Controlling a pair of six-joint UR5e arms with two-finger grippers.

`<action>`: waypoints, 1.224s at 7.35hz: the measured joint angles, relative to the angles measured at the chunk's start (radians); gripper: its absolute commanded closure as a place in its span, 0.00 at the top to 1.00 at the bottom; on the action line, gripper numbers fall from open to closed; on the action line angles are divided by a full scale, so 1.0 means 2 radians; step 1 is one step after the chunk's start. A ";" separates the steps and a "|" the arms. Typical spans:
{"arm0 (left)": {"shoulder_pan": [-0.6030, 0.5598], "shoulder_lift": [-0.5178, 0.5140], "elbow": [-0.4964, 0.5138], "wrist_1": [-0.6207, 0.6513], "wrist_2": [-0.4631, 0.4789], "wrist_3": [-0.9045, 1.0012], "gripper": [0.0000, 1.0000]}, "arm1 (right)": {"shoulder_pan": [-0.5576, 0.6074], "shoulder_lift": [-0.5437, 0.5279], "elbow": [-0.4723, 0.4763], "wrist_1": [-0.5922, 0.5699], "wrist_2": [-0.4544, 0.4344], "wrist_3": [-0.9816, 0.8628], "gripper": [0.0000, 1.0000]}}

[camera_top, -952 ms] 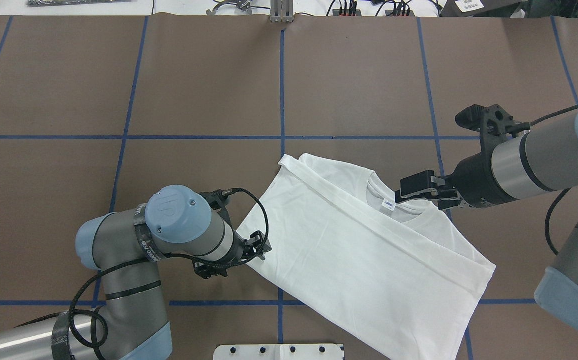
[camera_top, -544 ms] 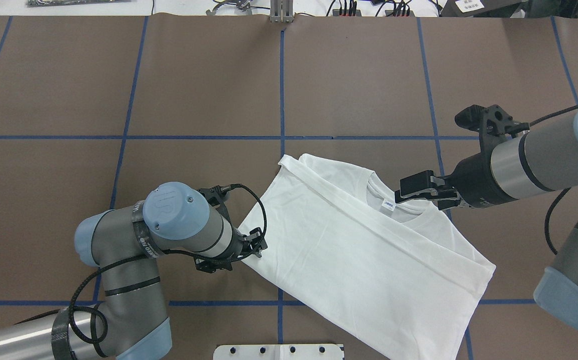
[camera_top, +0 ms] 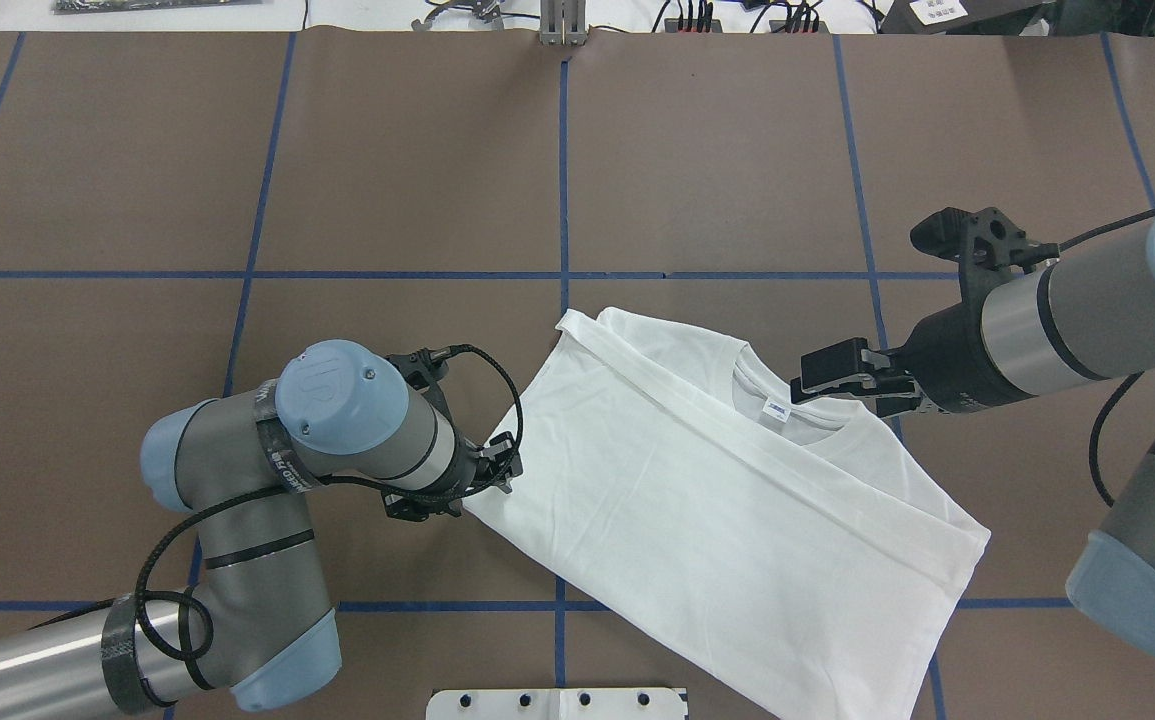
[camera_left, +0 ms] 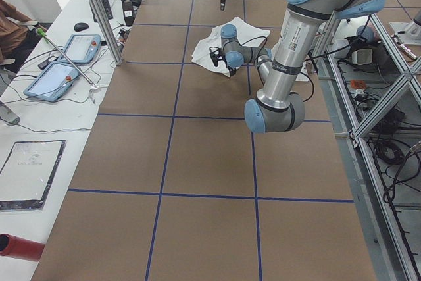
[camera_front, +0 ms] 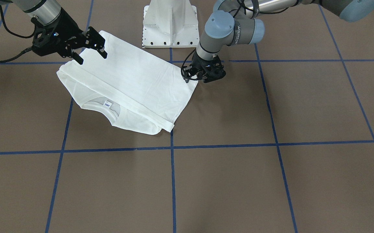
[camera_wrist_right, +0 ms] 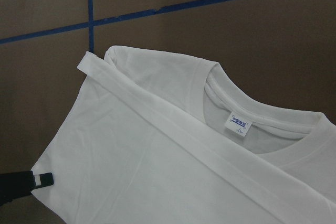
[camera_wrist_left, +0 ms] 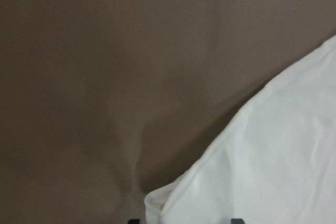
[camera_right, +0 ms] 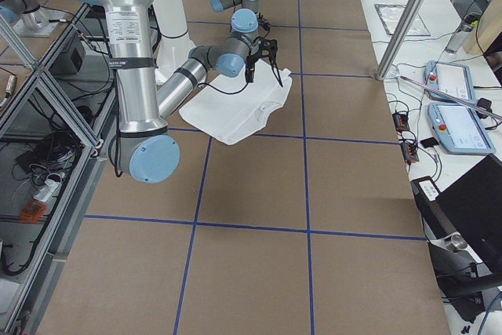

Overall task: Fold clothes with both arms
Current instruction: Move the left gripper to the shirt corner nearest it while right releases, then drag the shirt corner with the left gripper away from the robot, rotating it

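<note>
The clothes are one white T-shirt [camera_top: 717, 500] lying partly folded on the brown table, its collar label [camera_top: 777, 410] facing up. My left gripper [camera_top: 497, 475] is at the shirt's left hem corner and is closing on it; that corner [camera_wrist_left: 157, 205] lies between the fingers in the left wrist view. My right gripper [camera_top: 842, 385] hovers open above the collar edge, holding nothing. In the front-facing view the shirt [camera_front: 135, 81] lies between the left gripper [camera_front: 199, 76] and the right gripper [camera_front: 90, 55]. One left fingertip shows at the shirt's corner.
The white pedestal base [camera_front: 170, 22] stands just behind the shirt on the robot's side. Blue tape lines [camera_top: 562, 180] grid the brown table. Side benches with tablets [camera_left: 59, 70] and an aluminium post [camera_right: 404, 21] line the table's sides.
My left gripper has moved left and slightly away from the robot. The right arm has stayed still.
</note>
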 measured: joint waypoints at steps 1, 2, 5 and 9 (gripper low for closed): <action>0.000 0.000 0.007 -0.007 0.000 -0.001 0.64 | 0.001 0.000 -0.001 0.000 0.000 0.000 1.00; 0.000 -0.001 0.010 -0.011 0.000 -0.002 0.51 | 0.002 0.000 -0.001 0.000 0.000 -0.001 1.00; 0.001 -0.005 0.009 -0.010 -0.004 -0.004 0.19 | 0.006 -0.001 0.000 0.000 0.000 -0.001 1.00; 0.001 -0.006 0.005 -0.007 -0.005 -0.016 0.00 | 0.010 -0.003 0.000 0.000 0.000 -0.001 1.00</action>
